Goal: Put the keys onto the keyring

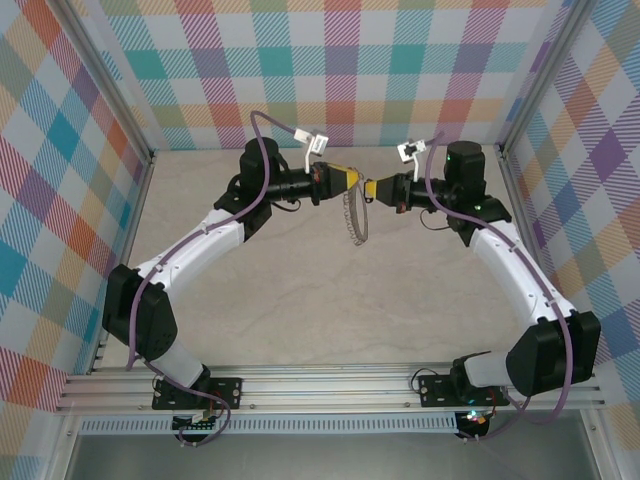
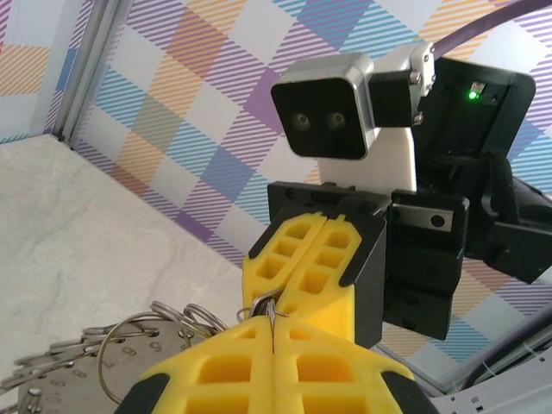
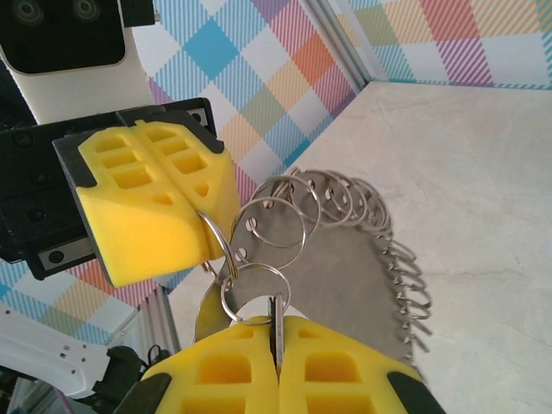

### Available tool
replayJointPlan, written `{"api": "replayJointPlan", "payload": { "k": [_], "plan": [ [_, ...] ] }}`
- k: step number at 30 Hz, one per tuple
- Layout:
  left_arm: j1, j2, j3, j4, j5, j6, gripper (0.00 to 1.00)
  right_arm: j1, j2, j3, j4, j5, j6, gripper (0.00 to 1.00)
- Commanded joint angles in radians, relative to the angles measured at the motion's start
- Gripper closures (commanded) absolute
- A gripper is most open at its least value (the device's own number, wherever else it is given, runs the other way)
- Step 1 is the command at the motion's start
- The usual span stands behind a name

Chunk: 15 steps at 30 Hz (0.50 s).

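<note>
- Nearest me, the two arm bases [image 1: 195, 390] sit bolted at the near edge of the table [image 1: 300, 300]. Both arms reach away and bend inward.
- Over the far middle of the table, the keyring [image 1: 352, 218] hangs off the surface. Its long axis runs down from the fingertips, and its flat faces turn roughly left and right. Small split rings crowd its edge.
- Just above it, the left gripper [image 1: 352, 180] and the right gripper [image 1: 372, 187] meet tip to tip.
- The left gripper's fingers are pressed together on one of the keyring's small rings.
- The right gripper's fingers are squeezed onto the key [image 3: 276, 321], a thin dark sliver in the seam. It lies left-right along the fingers, with a small ring looped on it.
</note>
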Motion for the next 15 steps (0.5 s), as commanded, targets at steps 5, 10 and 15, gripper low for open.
{"api": "replayJointPlan", "payload": {
  "k": [5, 10, 15],
  "plan": [
    [-0.004, -0.048, 0.005, -0.001, 0.039, 0.038, 1.00, -0.007, 0.030, 0.082, -0.097, 0.015, -0.082, 1.00],
    [-0.004, -0.046, 0.005, -0.003, 0.044, 0.039, 1.00, -0.008, 0.052, 0.123, -0.105, -0.017, -0.085, 1.00],
    [-0.005, -0.040, 0.007, -0.006, 0.045, 0.036, 1.00, -0.007, 0.084, 0.173, -0.103, -0.053, -0.074, 1.00]
  ]
}}
